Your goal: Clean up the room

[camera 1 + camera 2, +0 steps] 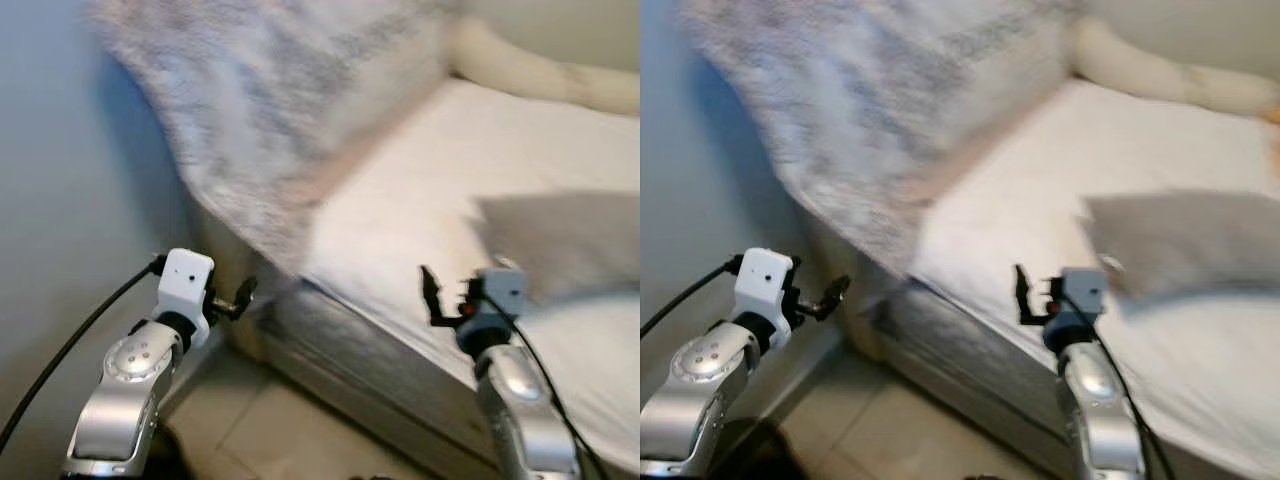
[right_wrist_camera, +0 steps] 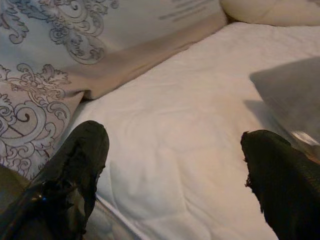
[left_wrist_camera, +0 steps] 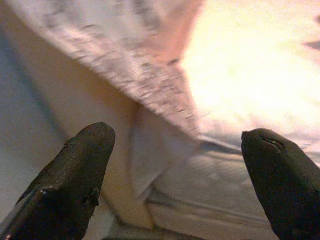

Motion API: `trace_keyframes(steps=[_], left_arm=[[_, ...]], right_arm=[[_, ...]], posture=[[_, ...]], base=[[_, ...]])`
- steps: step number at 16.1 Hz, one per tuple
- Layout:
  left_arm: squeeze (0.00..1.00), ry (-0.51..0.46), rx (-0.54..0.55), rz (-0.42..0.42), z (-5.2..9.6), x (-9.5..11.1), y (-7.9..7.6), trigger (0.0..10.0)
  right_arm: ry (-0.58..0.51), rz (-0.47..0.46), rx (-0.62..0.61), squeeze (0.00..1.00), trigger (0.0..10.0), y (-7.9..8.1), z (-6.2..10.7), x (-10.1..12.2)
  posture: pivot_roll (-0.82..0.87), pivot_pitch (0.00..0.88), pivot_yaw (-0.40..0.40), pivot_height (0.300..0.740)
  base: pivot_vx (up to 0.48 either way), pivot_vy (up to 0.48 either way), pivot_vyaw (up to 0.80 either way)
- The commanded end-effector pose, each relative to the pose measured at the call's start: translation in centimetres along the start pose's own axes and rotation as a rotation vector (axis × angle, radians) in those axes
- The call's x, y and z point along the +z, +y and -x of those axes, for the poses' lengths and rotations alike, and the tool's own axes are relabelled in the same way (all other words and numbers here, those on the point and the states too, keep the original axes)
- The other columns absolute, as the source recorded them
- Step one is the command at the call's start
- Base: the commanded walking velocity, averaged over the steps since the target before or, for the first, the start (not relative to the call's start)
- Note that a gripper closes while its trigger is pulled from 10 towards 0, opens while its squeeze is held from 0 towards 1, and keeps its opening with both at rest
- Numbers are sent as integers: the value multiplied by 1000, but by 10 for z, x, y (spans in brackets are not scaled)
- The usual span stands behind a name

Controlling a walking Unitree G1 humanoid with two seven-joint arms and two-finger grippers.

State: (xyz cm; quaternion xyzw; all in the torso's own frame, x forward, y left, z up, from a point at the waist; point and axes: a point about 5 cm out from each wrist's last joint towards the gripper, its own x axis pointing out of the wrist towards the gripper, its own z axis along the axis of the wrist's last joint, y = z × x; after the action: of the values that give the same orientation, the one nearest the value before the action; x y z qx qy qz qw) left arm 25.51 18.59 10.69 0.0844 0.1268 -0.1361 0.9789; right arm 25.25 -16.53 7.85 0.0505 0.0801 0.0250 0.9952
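Two hands hover at the bed (image 1: 420,200), both with fingers spread apart and holding nothing. The left hand (image 1: 243,295) sits at the bed's corner, below the patterned blanket (image 1: 270,110) draped over that edge. The right hand (image 1: 432,295) hangs over the white mattress sheet, near a grey pillow (image 1: 560,245) lying on the bed.

A pale wall (image 1: 60,150) runs beside the bed, above a tiled floor (image 1: 270,430).

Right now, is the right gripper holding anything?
No, the right gripper has its fingers spread apart over the bare white mattress.
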Motion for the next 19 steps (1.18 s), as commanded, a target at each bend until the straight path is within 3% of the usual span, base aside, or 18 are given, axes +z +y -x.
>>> trace_keyframes(steps=[1, 10, 14, 15, 19], left_arm=[[0, -22, 0, -12, -2, 5, -1, 10000], [0, -88, 49, 31, -5, 14, 1, 10000], [0, -92, 61, 41, -8, 15, 1, 10000], [0, -92, 65, 41, -9, 16, 2, 10000], [0, -92, 69, 32, -11, 16, 2, 10000]], right_arm=[[2, -13, -12, 1000, 10000, -3, 0, 1], [-7, -1, -11, 1000, 10000, -3, -2, 6], [-24, 20, 10, 1000, 10000, -2, -5, 12], [-22, 25, 10, 0, 10000, -2, -7, 14], [-16, 60, 1, 0, 10000, -5, -9, 15]], posture=[[101, 0, 1, 740], [85, 0, 5, 740], [79, 0, 5, 740], [79, 0, 3, 740], [82, 0, 2, 740]], base=[[0, 0, -781], [0, 0, -781], [318, 0, -119], [379, 0, 0], [382, 0, 0]])
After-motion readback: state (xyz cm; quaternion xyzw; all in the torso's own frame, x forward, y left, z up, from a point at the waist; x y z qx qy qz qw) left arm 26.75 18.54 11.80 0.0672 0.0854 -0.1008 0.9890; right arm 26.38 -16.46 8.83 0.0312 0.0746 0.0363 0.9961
